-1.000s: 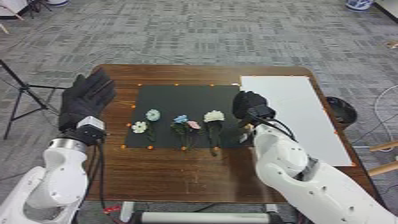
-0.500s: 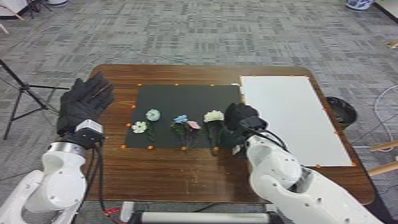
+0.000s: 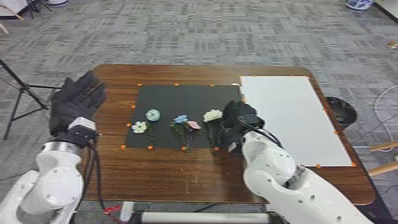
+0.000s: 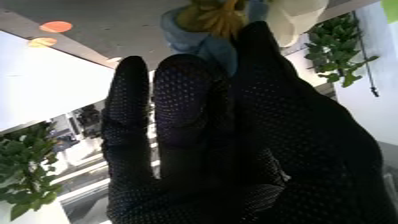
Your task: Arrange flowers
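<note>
My right hand (image 3: 238,118) is low over the black mat's right edge, close beside the white flower (image 3: 213,115), and covers part of the area by its stem. In the right wrist view, my right hand (image 4: 191,130) has its fingers fairly straight, with a blue flower (image 4: 182,32) and white petals (image 4: 298,17) by the fingertips. On the mat (image 3: 187,95) lie a blue flower (image 3: 180,119), a pink one (image 3: 194,125), a pale blue one (image 3: 153,115) and a small white one (image 3: 139,127). My left hand (image 3: 75,102) stays open off the table's left edge.
A large white sheet (image 3: 289,115) covers the right part of the brown table (image 3: 178,175). A dark round bin (image 3: 341,111) stands beyond the right edge, and a black tripod (image 3: 27,90) stands at the left.
My right hand has moved left from the white sheet's side to the white flower, whose head now leans slightly differently. My left hand has shifted a little to the left.
</note>
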Tool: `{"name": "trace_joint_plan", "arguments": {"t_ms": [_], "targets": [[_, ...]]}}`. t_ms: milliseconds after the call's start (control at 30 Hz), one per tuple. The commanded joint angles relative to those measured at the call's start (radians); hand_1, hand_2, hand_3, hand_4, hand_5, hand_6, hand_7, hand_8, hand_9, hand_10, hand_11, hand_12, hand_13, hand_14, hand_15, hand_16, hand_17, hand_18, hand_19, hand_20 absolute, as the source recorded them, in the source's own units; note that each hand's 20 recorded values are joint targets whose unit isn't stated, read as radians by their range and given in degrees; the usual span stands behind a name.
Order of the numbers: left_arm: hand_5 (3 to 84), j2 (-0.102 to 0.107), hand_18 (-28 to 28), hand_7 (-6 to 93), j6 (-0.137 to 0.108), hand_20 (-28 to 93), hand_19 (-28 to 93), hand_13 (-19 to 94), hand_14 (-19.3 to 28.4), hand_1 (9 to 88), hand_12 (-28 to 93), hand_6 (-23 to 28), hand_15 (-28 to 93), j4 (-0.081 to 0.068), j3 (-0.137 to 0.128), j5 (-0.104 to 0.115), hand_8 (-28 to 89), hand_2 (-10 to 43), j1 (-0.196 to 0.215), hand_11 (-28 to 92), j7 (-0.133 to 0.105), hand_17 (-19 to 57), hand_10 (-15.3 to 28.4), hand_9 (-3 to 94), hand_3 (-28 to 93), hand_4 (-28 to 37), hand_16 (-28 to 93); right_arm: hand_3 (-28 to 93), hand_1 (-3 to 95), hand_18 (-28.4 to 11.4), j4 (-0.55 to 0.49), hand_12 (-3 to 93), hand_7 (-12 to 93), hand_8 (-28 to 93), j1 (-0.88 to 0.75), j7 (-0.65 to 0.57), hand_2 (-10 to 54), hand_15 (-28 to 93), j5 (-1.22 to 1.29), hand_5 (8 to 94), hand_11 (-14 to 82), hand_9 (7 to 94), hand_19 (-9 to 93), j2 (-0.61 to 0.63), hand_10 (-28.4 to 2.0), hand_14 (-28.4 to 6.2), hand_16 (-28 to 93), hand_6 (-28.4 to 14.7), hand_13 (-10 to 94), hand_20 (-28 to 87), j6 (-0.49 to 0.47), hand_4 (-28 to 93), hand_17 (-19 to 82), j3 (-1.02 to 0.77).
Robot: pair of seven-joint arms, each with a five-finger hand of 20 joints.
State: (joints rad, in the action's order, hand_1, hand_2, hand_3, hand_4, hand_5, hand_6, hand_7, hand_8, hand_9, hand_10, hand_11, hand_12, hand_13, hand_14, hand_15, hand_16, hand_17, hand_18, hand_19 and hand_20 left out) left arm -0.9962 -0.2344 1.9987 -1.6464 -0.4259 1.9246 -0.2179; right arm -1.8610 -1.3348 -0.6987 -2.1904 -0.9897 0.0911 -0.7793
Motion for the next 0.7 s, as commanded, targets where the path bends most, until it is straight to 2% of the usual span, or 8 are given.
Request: {"name": "trace_joint_plan", "arguments": {"t_ms": [33, 167, 267, 333, 400, 567, 667, 700], "targets": [[41.3, -0.043, 13.1, 8.6, 0.011, 6, 32, 23, 15.5, 27.3, 8, 10.0, 21, 0.007, -0.006, -0.028, -8, 18.1, 0.007, 20, 0.02, -7.3, 15.4, 30.9, 69, -28.3, -4, 69, 57.3, -20.7, -0.046, 48.2, 24, -3, -0.034, -0.013, -9.5, 61, -0.007, 65.5, 18.3, 71.8, 73, 0.033, -9.4, -6.4, 44, -0.9, 65, 34, -0.027, -28, 31, -0.031], [41.3, -0.046, 13.1, 8.6, 0.01, 6, 32, 23, 15.4, 27.3, 8, 10.0, 21, 0.006, -0.007, -0.029, -8, 18.2, 0.007, 19, 0.021, -7.3, 15.5, 30.9, 69, -28.3, -5, 67, 56.7, -20.9, -0.063, 47.2, 22, -12, -0.051, -0.001, -9.5, 62, 0.004, 64.9, 18.0, 71.5, 73, 0.038, -9.6, -7.2, 43, -0.9, 64, 33, -0.048, -28, 30, -0.047], [41.3, -0.046, 13.1, 8.6, 0.016, 6, 32, 23, 15.4, 27.3, 8, 10.0, 21, 0.005, -0.004, -0.03, -8, 18.1, 0.007, 19, 0.018, -7.3, 15.5, 31.0, 69, -28.3, -5, 69, 54.1, -21.0, -0.065, 43.5, 21, -13, -0.055, 0.004, -9.5, 64, 0.0, 64.3, 21.0, 70.0, 73, 0.036, -10.1, -7.9, 40, -1.2, 64, 33, -0.06, -28, 30, -0.052], [41.4, -0.043, 13.1, 8.6, 0.018, 6, 32, 23, 15.4, 27.3, 8, 9.6, 21, -0.001, 0.009, -0.037, -8, 18.1, 0.003, 19, -0.021, -7.3, 15.4, 31.0, 69, -28.3, -5, 71, 51.7, -21.1, -0.068, 39.0, 20, -12, -0.058, 0.003, -9.5, 64, 0.009, 63.6, 24.1, 68.1, 73, 0.035, -11.0, -8.2, 39, -1.4, 64, 33, -0.059, -28, 30, -0.057], [41.8, -0.042, 13.1, 9.3, 0.022, 6, 32, 23, 15.4, 27.4, 8, 8.6, 21, 0.002, 0.009, -0.041, -8, 18.0, 0.003, 20, -0.025, -7.2, 15.1, 31.2, 69, -28.3, -5, 72, 50.6, -21.1, -0.071, 36.0, 20, -12, -0.066, 0.005, -9.5, 64, 0.013, 63.5, 25.9, 67.0, 73, 0.033, -11.5, -8.5, 38, -1.5, 63, 33, -0.058, -28, 30, -0.067], [41.8, -0.044, 13.1, 9.6, 0.025, 6, 32, 23, 15.2, 27.1, 8, 8.7, 21, 0.005, 0.008, -0.037, -8, 17.6, 0.004, 19, -0.019, -7.1, 14.8, 31.4, 69, -28.3, -4, 75, 46.8, -21.3, -0.102, 28.5, 20, -12, -0.101, -0.006, -9.5, 66, 0.01, 62.5, 30.6, 65.0, 73, 0.025, -12.7, -9.3, 33, -1.6, 63, 32, -0.068, -28, 29, -0.122], [41.7, -0.043, 13.1, 9.5, 0.033, 6, 32, 23, 15.3, 27.0, 8, 8.9, 21, 0.008, 0.004, -0.043, -8, 17.6, 0.006, 19, -0.009, -7.0, 14.8, 31.4, 69, -28.3, -4, 74, 45.7, -21.3, -0.142, 27.1, 19, -12, -0.164, -0.001, -9.5, 66, 0.009, 61.9, 30.4, 64.5, 73, 0.017, -12.9, -9.4, 33, -2.0, 63, 32, -0.034, -28, 29, -0.202], [41.6, -0.042, 13.1, 9.4, 0.036, 6, 32, 23, 15.3, 27.0, 8, 8.9, 21, 0.014, -0.001, -0.048, -8, 17.6, 0.012, 19, -0.005, -7.0, 14.8, 31.4, 69, -28.3, -4, 74, 44.6, -21.2, -0.151, 26.6, 19, -12, -0.184, 0.008, -9.5, 66, 0.046, 61.9, 30.2, 64.4, 73, 0.015, -13.0, -9.3, 32, -2.0, 63, 32, 0.0, -28, 29, -0.23]]}}
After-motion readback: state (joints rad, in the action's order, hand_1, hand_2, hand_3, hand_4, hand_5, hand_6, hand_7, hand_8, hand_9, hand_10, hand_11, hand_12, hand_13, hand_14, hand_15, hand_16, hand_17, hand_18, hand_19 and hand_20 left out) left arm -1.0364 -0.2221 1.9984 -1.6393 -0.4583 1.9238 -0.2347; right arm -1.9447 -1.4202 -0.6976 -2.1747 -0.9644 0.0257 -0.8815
